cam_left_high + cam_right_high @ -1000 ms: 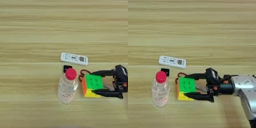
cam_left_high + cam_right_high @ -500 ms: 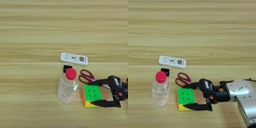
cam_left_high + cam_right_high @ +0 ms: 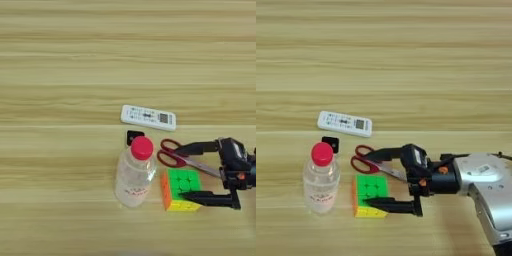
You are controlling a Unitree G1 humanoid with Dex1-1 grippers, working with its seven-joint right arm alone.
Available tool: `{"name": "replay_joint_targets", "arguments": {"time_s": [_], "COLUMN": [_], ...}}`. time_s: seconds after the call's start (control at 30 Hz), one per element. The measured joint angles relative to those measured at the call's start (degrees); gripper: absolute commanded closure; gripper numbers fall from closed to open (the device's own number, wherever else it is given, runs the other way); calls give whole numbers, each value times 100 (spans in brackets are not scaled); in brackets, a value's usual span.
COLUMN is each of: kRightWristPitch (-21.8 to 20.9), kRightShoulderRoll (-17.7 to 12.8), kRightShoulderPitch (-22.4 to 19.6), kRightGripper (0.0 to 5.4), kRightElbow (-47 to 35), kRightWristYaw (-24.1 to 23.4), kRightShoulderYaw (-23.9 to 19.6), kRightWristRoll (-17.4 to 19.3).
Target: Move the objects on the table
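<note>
I see wood-grain worktop (image 3: 60, 60) filling the view. My claw (image 3: 375, 177) is spread open around the puzzle cube (image 3: 371, 195); the bottle (image 3: 320, 179) stands upright just left, red-handled scissors (image 3: 367, 160) under its far finger.

A white remote control (image 3: 148, 117) is lying flat on the wood, its long axis running roughly left to right and dipping slightly toward the right end, with rows of small buttons and a dark patch on its upper face. A pair of red-handled scissors (image 3: 367, 159) is lying below and to the right of it, handle loops pointing left, metal blades extending right.
</note>
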Motion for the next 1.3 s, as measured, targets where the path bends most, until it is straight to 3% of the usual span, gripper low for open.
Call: {"name": "replay_joint_targets", "arguments": {"time_s": [0.17, 0.37, 0.57, 0.8, 1.07, 1.3], "kRightWristPitch": [264, 443, 494, 481, 477, 439], "kRightShoulderRoll": [204, 355, 213, 264, 651, 839], "kRightShoulderPitch": [-271, -360, -315, -324, -534, -621], "kRightGripper": [4, 4, 4, 4, 4, 96], "kRightElbow": [-373, -838, -1134, -1184, -947, -806], "kRightWristYaw": [-305, -384, -47, -227, -554, -725], "kRightShoulderYaw": [-261, -9, 240, 653, 1267, 1356], "kRightWristRoll": [476, 552, 548, 70, -447, -567]}}
